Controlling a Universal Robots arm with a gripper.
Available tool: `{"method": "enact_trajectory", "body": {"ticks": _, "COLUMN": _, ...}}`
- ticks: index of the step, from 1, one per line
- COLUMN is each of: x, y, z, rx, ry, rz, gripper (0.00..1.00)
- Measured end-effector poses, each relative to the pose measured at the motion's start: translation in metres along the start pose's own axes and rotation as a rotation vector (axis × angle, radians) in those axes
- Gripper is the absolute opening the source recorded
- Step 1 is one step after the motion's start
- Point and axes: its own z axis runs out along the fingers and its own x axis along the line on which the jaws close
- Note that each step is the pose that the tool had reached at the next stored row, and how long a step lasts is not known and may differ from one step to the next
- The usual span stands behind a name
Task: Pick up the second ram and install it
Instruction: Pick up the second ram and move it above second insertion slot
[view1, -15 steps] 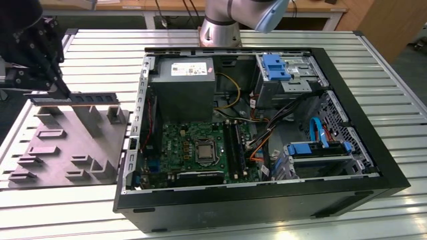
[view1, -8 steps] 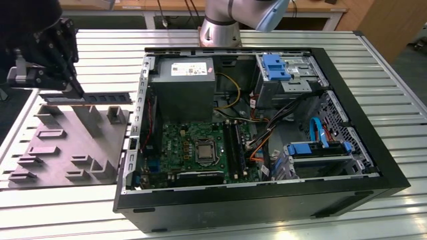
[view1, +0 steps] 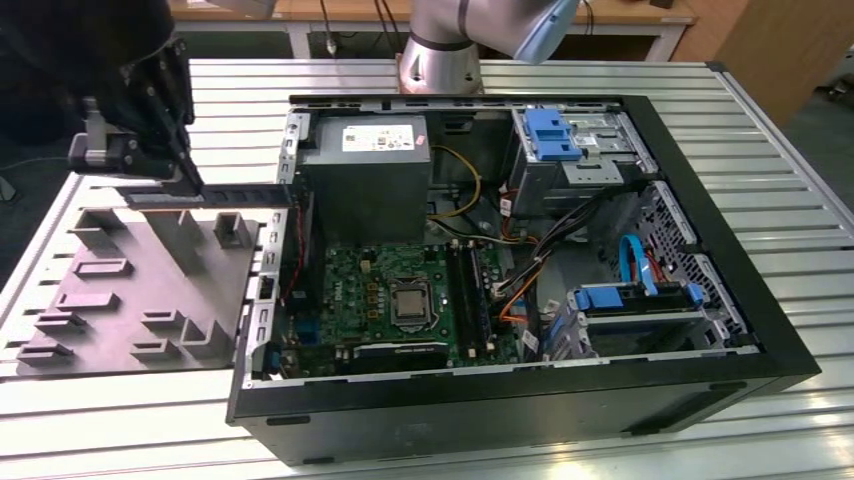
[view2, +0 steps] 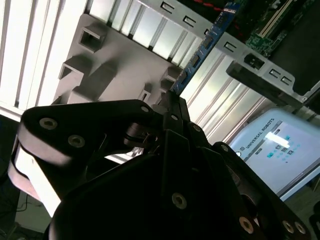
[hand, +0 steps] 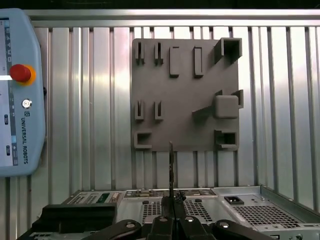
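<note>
We have the jaws pinched shut on the second ram, with the gripper taking it partway along so that the stick juts out on both sides. In the exterior view the stick hangs roughly level in the air, over an edge of the grey holder tray and reaching toward the wall of the open computer case. As far as we can judge it touches neither. In the first wrist view it appears edge-on as a thin dark line, held flat between the fingers. We take that hold as a way to leave its long contact edge unobstructed. The tray's upright slots look shaped to present parts for just such a pinch. Both tray and case sit on the ribbed metal bench. The motherboard lies flat in the case, its long black sockets well apart from the stick, so we judge the pick done and the seating not yet begun.
</note>
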Motion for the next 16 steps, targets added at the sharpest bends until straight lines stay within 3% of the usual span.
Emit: {"method": "enact_trajectory", "body": {"ticks": 16, "x": -0.0020, "y": -0.0538, "z": -0.0016, "rx": -0.0001, "ry": 0.0000, "rz": 0.000, "gripper": 0.11}}
